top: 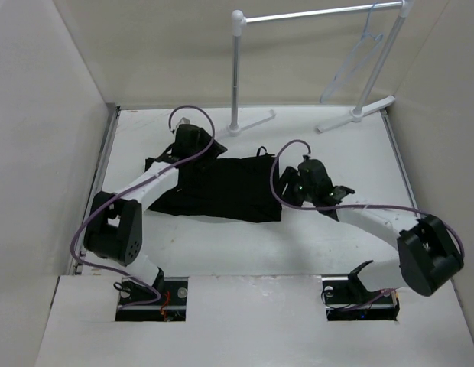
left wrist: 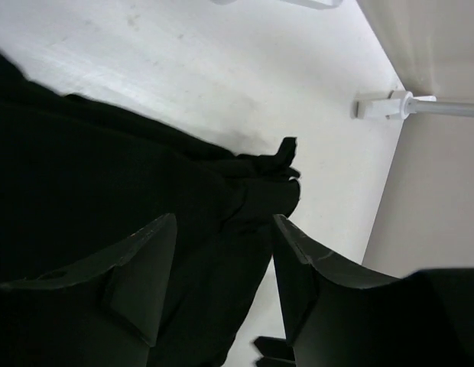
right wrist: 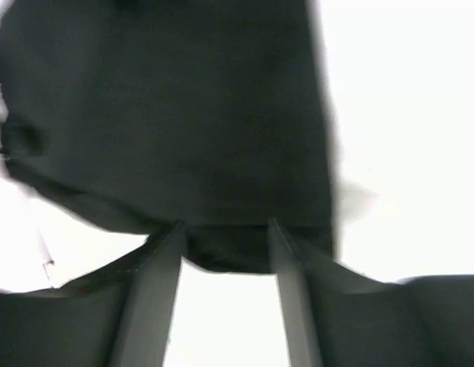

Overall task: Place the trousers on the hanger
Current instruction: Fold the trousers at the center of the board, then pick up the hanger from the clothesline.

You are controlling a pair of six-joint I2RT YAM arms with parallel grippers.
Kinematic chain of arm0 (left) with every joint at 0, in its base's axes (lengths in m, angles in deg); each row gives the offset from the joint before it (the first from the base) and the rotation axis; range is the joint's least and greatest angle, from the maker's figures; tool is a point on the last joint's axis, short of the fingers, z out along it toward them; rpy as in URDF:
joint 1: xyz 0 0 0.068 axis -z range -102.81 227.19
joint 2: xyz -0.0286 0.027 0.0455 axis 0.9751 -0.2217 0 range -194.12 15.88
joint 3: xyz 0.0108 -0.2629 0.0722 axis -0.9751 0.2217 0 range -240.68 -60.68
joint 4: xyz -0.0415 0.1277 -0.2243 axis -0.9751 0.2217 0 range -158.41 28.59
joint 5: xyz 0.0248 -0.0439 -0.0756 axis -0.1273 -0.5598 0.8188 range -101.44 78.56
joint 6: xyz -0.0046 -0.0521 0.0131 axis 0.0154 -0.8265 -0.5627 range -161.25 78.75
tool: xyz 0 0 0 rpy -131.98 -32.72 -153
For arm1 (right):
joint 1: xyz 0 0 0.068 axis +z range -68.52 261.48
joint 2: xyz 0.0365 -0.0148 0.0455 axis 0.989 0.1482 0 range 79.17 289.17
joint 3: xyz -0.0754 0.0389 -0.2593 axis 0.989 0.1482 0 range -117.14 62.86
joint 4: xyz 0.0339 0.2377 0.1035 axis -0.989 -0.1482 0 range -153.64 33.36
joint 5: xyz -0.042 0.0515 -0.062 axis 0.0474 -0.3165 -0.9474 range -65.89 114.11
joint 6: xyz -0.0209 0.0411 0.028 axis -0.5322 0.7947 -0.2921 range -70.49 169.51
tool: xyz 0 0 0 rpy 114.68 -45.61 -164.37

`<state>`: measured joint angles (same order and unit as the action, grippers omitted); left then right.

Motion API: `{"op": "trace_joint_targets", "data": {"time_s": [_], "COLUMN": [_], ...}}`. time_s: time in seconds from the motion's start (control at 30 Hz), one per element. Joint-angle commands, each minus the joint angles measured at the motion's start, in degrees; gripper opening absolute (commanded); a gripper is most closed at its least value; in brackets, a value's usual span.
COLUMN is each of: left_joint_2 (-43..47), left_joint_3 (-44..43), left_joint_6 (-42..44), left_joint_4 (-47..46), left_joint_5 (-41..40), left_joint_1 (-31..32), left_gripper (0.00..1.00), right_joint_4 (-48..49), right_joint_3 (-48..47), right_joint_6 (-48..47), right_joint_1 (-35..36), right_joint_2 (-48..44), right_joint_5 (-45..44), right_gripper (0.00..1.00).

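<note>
My left gripper [left wrist: 222,222] stands about half open, low over the trousers [top: 222,187]. Black cloth lies beneath the fingers, but I see no pinch. My right gripper [right wrist: 225,225] is parted too, its tips at the cloth's edge, holding nothing. The trousers lie spread in the middle of the top view. The hanger [top: 352,61] hangs on the rail [top: 313,14] at upper right.

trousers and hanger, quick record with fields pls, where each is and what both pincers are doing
trousers: flat on the table between the arms
hanger: hanging on the rail, far right
left pincer: open, over the trousers' back edge, near the middle
right pincer: open, at the trousers' right edge
task: trousers not yet on hanger
</note>
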<state>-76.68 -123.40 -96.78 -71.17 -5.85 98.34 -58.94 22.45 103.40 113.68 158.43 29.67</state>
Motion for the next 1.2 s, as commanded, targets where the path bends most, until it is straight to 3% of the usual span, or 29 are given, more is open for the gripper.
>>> {"op": "trace_joint_targets", "data": {"time_s": [0.0, 0.1, 0.13, 0.17, 0.23, 0.27, 0.33, 0.4, 0.53, 0.67, 0.9, 1.17], "left_joint_2": [6.7, 10.4, 11.2, 11.7, 12.3, 12.7, 13.2, 13.5, 14.3, 13.8, 12.5, 11.3], "left_joint_3": [4.5, 7.0, 7.4, 7.7, 8.0, 8.1, 8.2, 8.2, 9.7, 10.3, 10.4, 10.2], "left_joint_6": [2.4, 4.9, 5.8, 6.7, 8.3, 9.2, 10.7, 11.8, 12.2, 11.9, 11.5, 11.2], "left_joint_4": [-0.8, 0.6, 1.5, 2.5, 3.8, 4.4, 5.8, 7.2, 7.3, 7.2, 7.2, 7.2], "left_joint_5": [0.5, -0.8, -1.5, -2.4, -3.6, -4.1, -5.8, -7.1, -7.3, -6.3, -5.4, -5.0], "left_joint_1": [-0.9, -1.4, -1.3, -1.2, -0.5, 0.2, 1.7, 3.1, 4.4, 4.5, 4.4, 3.9], "left_gripper": [0.47, 0.38, 0.33, 0.27, 0.16, 0.12, 0.10, 0.10, 0.17, 0.23, 0.27, 0.27], "right_joint_4": [-7.5, -11.8, -12.5, -13.0, -13.9, -14.9, -16.4, -17.1, -20.5, -23.2, -24.9, -19.9], "right_joint_3": [-10.5, -18.6, -22.0, -25.4, -33.4, -37.9, -46.0, -51.9, -62.6, -70.9, -76.8, -76.7], "right_joint_6": [-5.0, -8.4, -9.6, -10.8, -12.5, -12.9, -14.0, -14.8, -16.5, -19.2, -22.6, -24.0], "right_joint_1": [-1.0, -3.5, -5.2, -7.4, -12.9, -16.2, -21.8, -25.5, -31.9, -33.3, -33.0, -32.2], "right_joint_2": [-6.8, -10.1, -10.7, -10.9, -9.1, -7.2, -3.1, -0.1, 7.9, 15.3, 22.1, 25.6], "right_joint_5": [0.2, 1.5, 2.0, 2.5, 5.0, 6.5, 7.4, 6.0, 3.1, 3.6, 5.2, 7.4], "right_gripper": [0.63, 0.66, 0.61, 0.50, 0.19, 0.10, 0.06, 0.11, 0.36, 0.53, 0.58, 0.50]}}
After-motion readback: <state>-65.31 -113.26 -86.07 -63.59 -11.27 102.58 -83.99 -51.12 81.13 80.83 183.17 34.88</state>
